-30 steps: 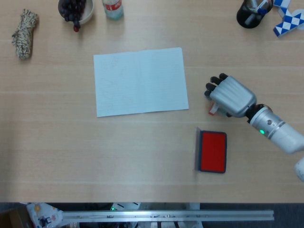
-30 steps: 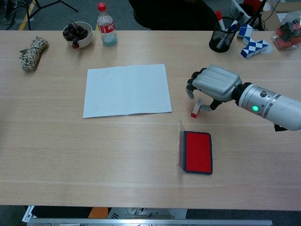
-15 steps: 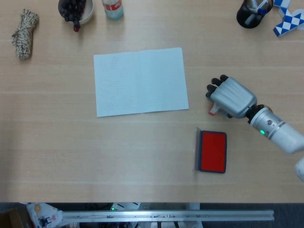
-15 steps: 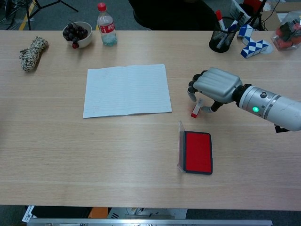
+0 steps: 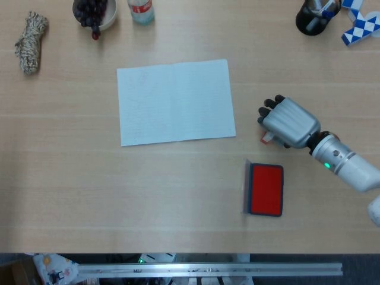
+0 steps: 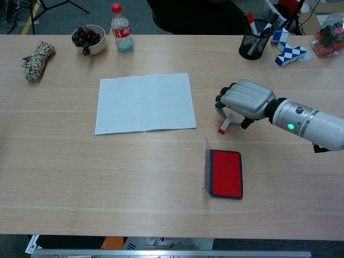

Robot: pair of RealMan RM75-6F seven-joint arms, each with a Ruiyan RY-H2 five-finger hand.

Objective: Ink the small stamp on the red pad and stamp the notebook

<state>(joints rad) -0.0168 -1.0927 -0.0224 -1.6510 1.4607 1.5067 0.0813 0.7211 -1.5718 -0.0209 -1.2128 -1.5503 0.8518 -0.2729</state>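
The small stamp (image 5: 266,138) (image 6: 223,126), white with a red tip, leans on the table right of the open notebook (image 5: 175,101) (image 6: 144,102). My right hand (image 5: 288,122) (image 6: 246,99) covers it from above, fingers curled round it and the thumb against its near side, so it holds the stamp. The red ink pad (image 5: 265,189) (image 6: 226,173) lies open just in front of the hand, its clear lid (image 6: 205,166) standing upright on the left edge. Neither view shows my left hand.
Along the far edge sit a rope bundle (image 5: 29,43), a bowl of dark fruit (image 5: 94,13), a bottle (image 5: 141,10), a black pen cup (image 5: 314,15) and a blue-white twist puzzle (image 5: 361,24).
The right hand has sunk slightly and drawn its fingers closer round the stamp. The stamp, pad and notebook stay where they were.
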